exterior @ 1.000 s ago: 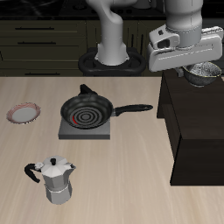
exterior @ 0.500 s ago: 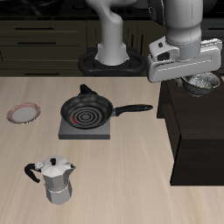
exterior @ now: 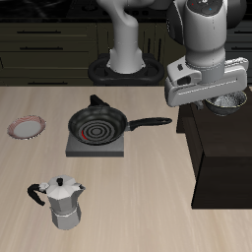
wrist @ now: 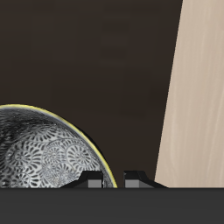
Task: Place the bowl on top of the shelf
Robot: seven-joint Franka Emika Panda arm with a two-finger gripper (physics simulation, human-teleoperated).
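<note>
Dark kitchen cabinets run along the far wall, and the pale wooden bench carries our whole set. We've got the claw hanging over the shelf, that big near-black cabinet, near its far end. The bowl peeks out just beneath the claw's grey body, right above the flat top. From the wrist view we see the bowl's speckled inside and yellowish rim against the dark shelf top, with the bench's light wood beyond the shelf edge. The fingertips sit close together by the rim, so we reckon the claw is pinching the bowl's wall, though the contact itself is hidden.

Whether the bowl already touches the top, we can't tell. Our judgement: lower straight down and slowly, keep the bowl level, and stay well clear of the shelf edge nearest the pan. Only spread the fingers once the base rests flat, then lift straight up so nothing drags the rim. Moka pot and plate are well apart, no worry.
</note>
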